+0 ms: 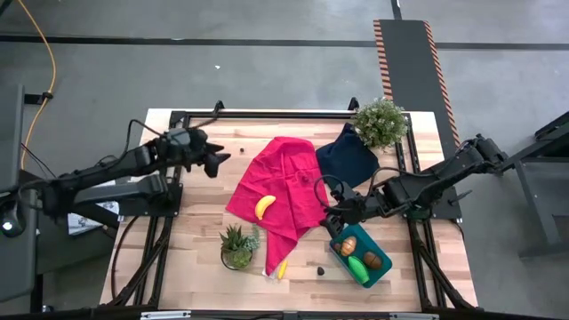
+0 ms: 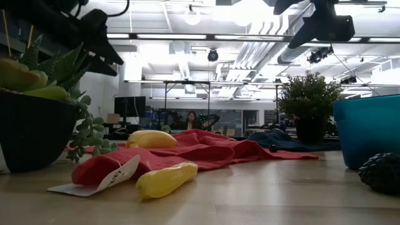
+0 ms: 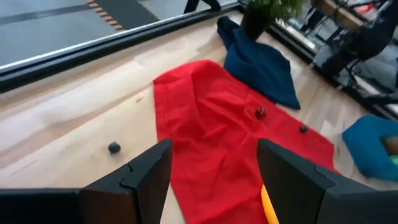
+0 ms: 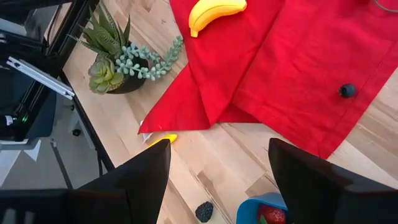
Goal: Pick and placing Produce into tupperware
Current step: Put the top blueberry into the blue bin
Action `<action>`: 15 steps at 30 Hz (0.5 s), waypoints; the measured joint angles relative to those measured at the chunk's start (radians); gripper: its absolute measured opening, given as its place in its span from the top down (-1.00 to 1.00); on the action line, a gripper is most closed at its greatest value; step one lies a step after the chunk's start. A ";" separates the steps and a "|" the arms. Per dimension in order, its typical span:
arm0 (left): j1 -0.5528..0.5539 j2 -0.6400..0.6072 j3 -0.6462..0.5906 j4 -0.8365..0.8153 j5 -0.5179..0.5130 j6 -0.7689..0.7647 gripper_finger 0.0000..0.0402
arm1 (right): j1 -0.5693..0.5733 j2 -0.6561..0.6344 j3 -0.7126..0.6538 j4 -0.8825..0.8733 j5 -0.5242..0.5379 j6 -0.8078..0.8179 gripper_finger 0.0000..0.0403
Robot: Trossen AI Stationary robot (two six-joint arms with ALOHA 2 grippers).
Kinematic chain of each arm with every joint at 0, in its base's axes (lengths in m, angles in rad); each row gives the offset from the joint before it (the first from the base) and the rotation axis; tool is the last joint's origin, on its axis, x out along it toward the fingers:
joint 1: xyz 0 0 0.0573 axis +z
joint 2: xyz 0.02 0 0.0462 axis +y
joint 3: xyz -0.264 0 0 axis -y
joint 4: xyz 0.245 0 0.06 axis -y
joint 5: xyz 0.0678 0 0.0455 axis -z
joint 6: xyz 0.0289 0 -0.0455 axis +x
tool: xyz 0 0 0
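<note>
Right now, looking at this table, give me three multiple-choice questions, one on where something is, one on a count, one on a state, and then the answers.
1. Where does the banana lie?
A. on the red cloth
B. in the teal tub
C. on the navy cloth

2. How many pieces are in the tub?
A. none
B. four
C. six

3. How is the right tool?
A. shut on a banana
B. open and empty
C. shut on the cloth

Answers:
1 A, the high view shows it on red fabric.
2 B, red, orange, green and brown pieces show inside.
3 B, its wrist view shows the fingers spread with nothing between.
</note>
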 joint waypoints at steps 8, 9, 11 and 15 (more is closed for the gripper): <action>0.249 0.063 -0.057 0.042 0.216 0.117 -0.11 | -0.002 0.000 0.000 0.010 0.000 0.003 -0.30; 0.264 0.074 -0.057 0.043 0.218 0.148 -0.11 | -0.002 0.000 0.000 0.013 0.000 0.005 -0.30; 0.287 0.095 -0.057 0.057 0.220 0.206 -0.11 | -0.002 0.000 0.000 0.017 0.000 0.008 -0.30; 0.317 0.159 -0.056 0.109 0.266 0.253 -0.11 | -0.008 0.000 0.000 0.025 0.000 0.008 -0.30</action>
